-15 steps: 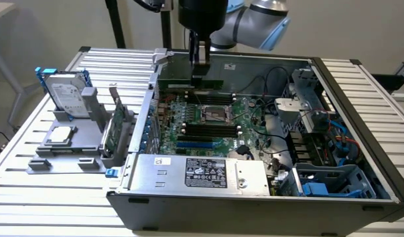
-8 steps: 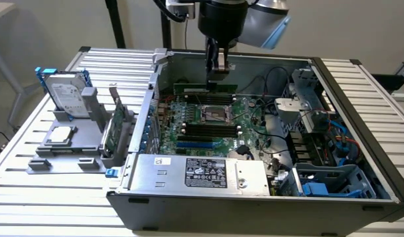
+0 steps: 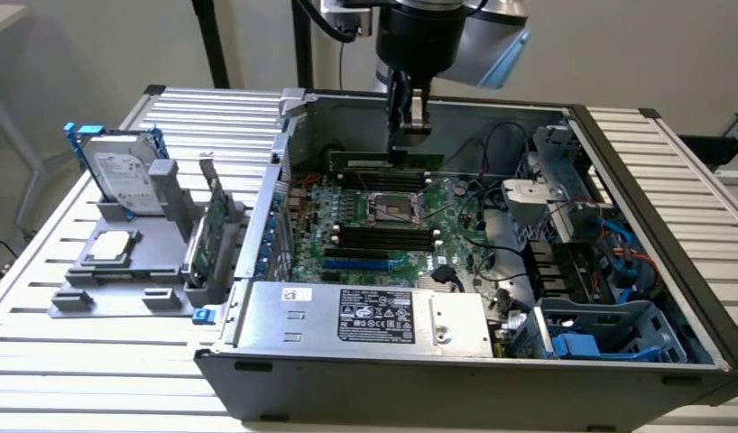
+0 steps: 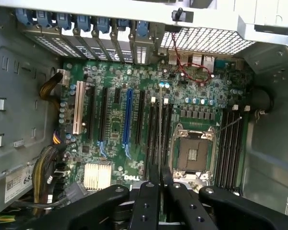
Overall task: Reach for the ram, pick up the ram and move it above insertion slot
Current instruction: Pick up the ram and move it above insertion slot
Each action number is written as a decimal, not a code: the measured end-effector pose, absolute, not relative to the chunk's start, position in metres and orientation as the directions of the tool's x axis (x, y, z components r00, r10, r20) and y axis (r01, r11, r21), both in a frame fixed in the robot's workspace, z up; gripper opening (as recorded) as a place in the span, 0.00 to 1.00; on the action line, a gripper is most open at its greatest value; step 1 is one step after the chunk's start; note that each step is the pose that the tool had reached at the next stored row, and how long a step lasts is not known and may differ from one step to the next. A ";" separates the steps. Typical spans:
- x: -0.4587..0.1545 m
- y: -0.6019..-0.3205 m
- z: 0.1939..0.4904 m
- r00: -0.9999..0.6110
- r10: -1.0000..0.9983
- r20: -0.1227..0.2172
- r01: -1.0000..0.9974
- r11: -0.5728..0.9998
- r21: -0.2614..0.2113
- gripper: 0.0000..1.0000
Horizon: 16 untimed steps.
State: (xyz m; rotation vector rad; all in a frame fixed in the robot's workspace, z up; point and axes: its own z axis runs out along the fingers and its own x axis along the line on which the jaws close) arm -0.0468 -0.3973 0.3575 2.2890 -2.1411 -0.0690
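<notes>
1. Exterior view's left: grey fixture (image 3: 116, 271) on the slatted table (image 3: 80, 361). It carries the silver hard drive (image 3: 119, 171) in its blue frame and the taller green expansion card (image 3: 213, 225). Neither is mine to touch.
2. Centre: open computer case (image 3: 465, 361), motherboard (image 3: 382, 225) lying flat inside. My gripper (image 3: 408, 135) hangs over the far edge of the board.
3. My fingers are pinched nearly together on the ram (image 3: 385, 161), a thin green stick held level at its top edge, up off the board, near the black slots (image 3: 382, 236) beside the CPU socket (image 3: 400, 209).
4. Wrist view: the ram (image 4: 160, 139) runs edge-on between my fingers (image 4: 149, 201), roughly parallel to the long slots (image 4: 153, 134) below.
5. To do this well, I judge: keep the stick level and parallel to the slot, and centre it end to end between the latches.
6. Exterior view's right: drive cage (image 3: 562, 180), loose cables (image 3: 502, 144), blue plastic bay (image 3: 598, 338). Tight room; cables are close to my wrist.
7. Pale wall behind.
</notes>
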 end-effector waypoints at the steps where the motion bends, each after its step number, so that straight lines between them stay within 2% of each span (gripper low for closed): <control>1: -0.047 -0.395 0.358 0.065 -0.998 -0.028 -0.997 -0.066 0.035 0.13; 16: -0.039 -0.379 0.358 0.022 -0.999 -0.025 -0.999 -0.023 0.035 0.13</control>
